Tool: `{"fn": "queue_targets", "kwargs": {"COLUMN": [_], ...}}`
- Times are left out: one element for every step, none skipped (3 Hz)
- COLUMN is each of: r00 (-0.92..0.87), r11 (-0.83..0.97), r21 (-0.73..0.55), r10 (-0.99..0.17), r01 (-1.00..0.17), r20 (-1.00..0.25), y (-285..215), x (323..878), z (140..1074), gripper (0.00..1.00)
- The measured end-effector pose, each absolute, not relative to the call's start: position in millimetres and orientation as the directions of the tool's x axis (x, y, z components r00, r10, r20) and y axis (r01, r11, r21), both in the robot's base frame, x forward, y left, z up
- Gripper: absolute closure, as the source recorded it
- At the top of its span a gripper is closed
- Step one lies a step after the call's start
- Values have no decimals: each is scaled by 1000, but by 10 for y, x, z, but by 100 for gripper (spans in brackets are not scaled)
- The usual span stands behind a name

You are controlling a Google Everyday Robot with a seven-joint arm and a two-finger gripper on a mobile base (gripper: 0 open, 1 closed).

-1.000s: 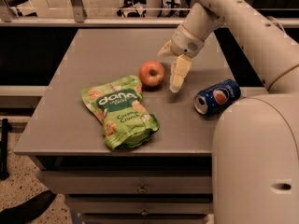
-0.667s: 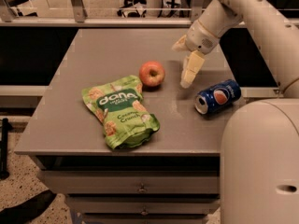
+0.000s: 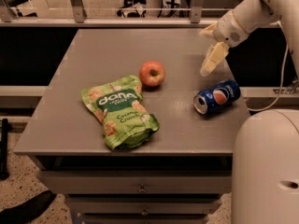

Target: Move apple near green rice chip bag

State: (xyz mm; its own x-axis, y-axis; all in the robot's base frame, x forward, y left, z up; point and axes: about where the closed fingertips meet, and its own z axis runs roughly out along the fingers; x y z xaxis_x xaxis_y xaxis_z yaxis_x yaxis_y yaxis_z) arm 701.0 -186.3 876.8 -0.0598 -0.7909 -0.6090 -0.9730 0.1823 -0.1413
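Observation:
The apple (image 3: 152,73), red-orange with yellowish patches, sits on the grey table (image 3: 93,45) just beyond the upper right corner of the green rice chip bag (image 3: 120,111), a small gap from it. The bag lies flat near the table's front left. My gripper (image 3: 204,52) hangs above the table's right side, well to the right of the apple and above the can. Its pale fingers (image 3: 211,59) are spread and hold nothing.
A blue Pepsi can (image 3: 217,96) lies on its side near the table's right edge, below the gripper. Drawers (image 3: 140,189) run under the table front. The robot's white body (image 3: 266,167) fills the lower right. A railing runs behind the table.
My gripper has drawn away from the apple to the right and upward, empty. The apple, bag and can have stayed where they were.

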Motion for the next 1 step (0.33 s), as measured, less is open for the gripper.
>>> {"fn": "queue_targets", "kwargs": {"r00": [-54], "r11": [197], "r21": [-166], "r10": [-784], "r01": [-966], "r20": [-619], "y": [-1906], "x": [7062], "z": [8844], "gripper": [0]}}
